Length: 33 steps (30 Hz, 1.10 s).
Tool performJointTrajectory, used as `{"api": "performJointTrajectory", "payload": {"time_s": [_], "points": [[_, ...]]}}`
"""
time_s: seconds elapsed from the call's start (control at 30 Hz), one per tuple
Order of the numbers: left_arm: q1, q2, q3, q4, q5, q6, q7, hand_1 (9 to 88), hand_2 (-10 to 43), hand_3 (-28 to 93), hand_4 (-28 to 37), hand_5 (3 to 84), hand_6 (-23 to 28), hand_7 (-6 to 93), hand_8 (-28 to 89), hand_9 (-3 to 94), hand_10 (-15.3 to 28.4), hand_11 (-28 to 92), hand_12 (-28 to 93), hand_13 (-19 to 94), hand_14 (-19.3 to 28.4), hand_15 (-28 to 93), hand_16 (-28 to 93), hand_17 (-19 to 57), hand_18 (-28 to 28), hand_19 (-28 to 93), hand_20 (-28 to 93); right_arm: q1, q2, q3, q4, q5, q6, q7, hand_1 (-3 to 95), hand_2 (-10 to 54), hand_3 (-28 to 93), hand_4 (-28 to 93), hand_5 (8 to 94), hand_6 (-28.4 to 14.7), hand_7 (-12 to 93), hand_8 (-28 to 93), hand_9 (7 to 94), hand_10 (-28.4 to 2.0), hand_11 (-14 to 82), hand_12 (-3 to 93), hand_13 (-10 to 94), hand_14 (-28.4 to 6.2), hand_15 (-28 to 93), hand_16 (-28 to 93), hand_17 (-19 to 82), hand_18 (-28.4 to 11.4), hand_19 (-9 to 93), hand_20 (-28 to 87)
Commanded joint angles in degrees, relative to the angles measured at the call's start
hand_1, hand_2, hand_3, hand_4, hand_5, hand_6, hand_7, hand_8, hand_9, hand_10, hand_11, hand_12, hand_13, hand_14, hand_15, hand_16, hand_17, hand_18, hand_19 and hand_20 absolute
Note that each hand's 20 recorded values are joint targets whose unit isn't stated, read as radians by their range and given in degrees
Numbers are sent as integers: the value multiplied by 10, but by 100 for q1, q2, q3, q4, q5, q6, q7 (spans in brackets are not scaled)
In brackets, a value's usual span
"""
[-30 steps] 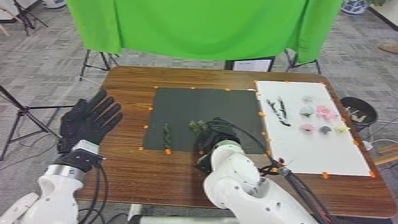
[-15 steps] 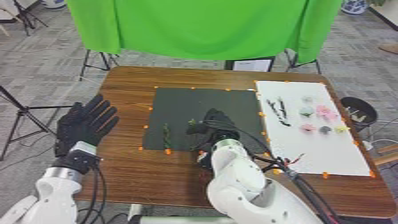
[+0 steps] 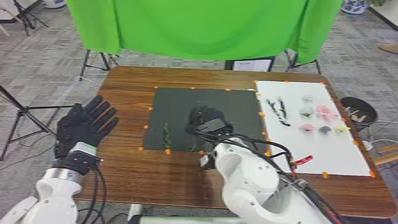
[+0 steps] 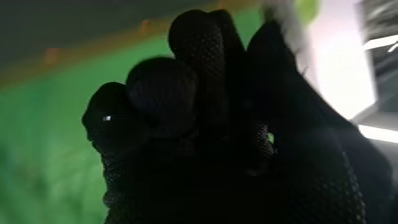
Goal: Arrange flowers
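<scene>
My right robot hand (image 3: 210, 121) hangs over the black mat (image 3: 235, 100), fingers relaxed and close together, to the right of a green stem (image 3: 167, 136).

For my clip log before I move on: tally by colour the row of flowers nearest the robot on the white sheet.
Pink flower: 1
Grey flower: 1
Yellow flower: 1
Total: 3
</scene>
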Motion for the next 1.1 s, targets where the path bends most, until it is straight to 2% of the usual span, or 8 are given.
{"api": "performJointTrajectory", "payload": {"time_s": [0.03,0.13,0.23,0.37,0.5,0.9,1.07,1.1], "points": [[28,-50,-4,-7,18,-4,-93,262,133,740,-283,409,94,90,-70,322,151,160,101,210,151,282,-69,-48,125,291,74,-47,-364,278,115,1193,-1422,387,324,184,858,-68,695,-31,140,-55,796,-167,397,350,759,-141,652,411,521,-218,932,437],[16,-62,3,-3,31,-26,-129,262,133,740,-283,409,94,90,-70,322,150,161,102,210,151,282,-69,-47,125,291,74,-9,-468,332,254,1357,-1924,542,300,217,868,-47,657,-31,134,-107,798,-169,388,347,758,-143,652,414,519,-219,932,443],[-21,-51,17,-2,56,-51,-125,262,133,741,-283,409,94,90,-70,322,151,161,102,210,151,282,-69,-48,125,291,74,-7,-469,279,298,1434,-1743,1020,279,249,868,-52,604,-34,128,-114,793,-172,375,340,754,-144,656,417,517,-220,932,446],[96,-43,-88,-37,34,-14,-70,262,133,740,-283,409,94,91,-70,323,150,162,102,209,152,282,-69,-48,125,291,74,60,-463,267,307,1506,-1834,1341,264,239,865,-50,590,-49,122,-114,791,-176,366,334,753,-145,657,413,520,-222,932,442],[162,-69,-93,-69,18,-34,-132,262,133,740,-283,409,94,90,-70,322,151,161,102,210,153,283,-69,-47,124,290,74,108,-460,226,300,1475,-1816,1632,256,225,858,-45,600,-63,116,-110,793,-179,364,329,756,-145,657,409,522,-223,932,441],[242,-56,-141,-101,-7,-18,-59,262,133,740,-283,408,93,90,-70,321,150,158,102,209,152,280,-68,-48,124,290,75,158,-461,266,245,1609,-2044,1728,247,211,837,-35,641,-76,104,-99,812,-181,349,318,766,-145,651,400,529,-225,932,440],[212,-91,-148,-70,14,-48,-126,262,133,740,-283,407,94,89,-70,321,150,159,103,209,152,280,-68,-48,124,290,75,43,-419,394,72,1873,-1651,1387,241,207,826,-40,646,-69,110,-98,816,-180,347,317,768,-144,649,399,530,-226,932,437],[250,-91,-163,-90,16,-35,-111,262,133,740,-283,407,93,89,-70,321,150,158,103,209,152,280,-68,-48,124,290,75,37,-433,494,16,2120,-1570,1347,240,205,824,-42,648,-65,113,-98,816,-179,348,317,768,-145,649,399,530,-226,932,438]]}}
